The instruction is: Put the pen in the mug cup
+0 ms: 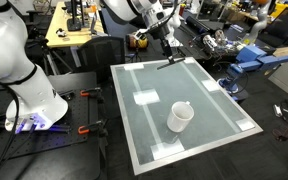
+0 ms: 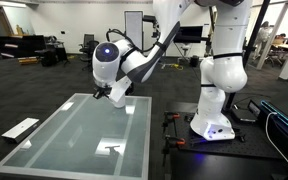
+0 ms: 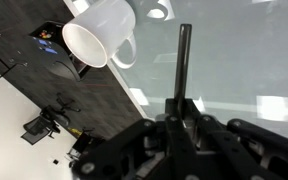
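Note:
The white mug cup (image 1: 180,117) stands on the glass-topped table (image 1: 224,110), near its middle. In the wrist view the mug cup (image 3: 97,40) shows at the upper left with its opening toward the camera. My gripper (image 1: 167,48) hangs above the far edge of the table, well away from the mug. It is shut on the thin dark pen (image 1: 172,63), which lies crosswise at the fingertips. In the wrist view the pen (image 3: 184,60) runs straight out from between the jaws (image 3: 182,105). The gripper also shows in an exterior view (image 2: 112,93).
The table has a pale frame and white tape marks at its corners (image 1: 134,70). The robot's white base (image 1: 24,70) stands beside the table. Cluttered lab benches and a blue robot arm (image 1: 249,55) lie beyond the far edge. Dark carpet surrounds the table.

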Robot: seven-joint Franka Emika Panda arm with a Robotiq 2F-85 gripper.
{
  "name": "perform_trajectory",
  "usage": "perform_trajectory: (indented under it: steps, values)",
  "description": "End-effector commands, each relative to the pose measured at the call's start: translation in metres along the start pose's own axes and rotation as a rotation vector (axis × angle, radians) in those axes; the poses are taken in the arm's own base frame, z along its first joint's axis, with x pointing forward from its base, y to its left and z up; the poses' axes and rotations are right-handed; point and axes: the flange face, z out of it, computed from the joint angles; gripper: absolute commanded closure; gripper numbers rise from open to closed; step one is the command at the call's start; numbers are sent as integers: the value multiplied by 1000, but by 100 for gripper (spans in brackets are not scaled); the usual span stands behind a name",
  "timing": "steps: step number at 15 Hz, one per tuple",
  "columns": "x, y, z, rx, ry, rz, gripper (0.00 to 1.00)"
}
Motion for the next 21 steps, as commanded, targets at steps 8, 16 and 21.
perform_trajectory:
  steps: [8, 16, 21]
  values:
    - [21, -18, 18, -186, 175, 217, 97]
    - [27, 6, 27, -383, 230, 378, 97]
    - [30, 33, 40, -483, 262, 498, 97]
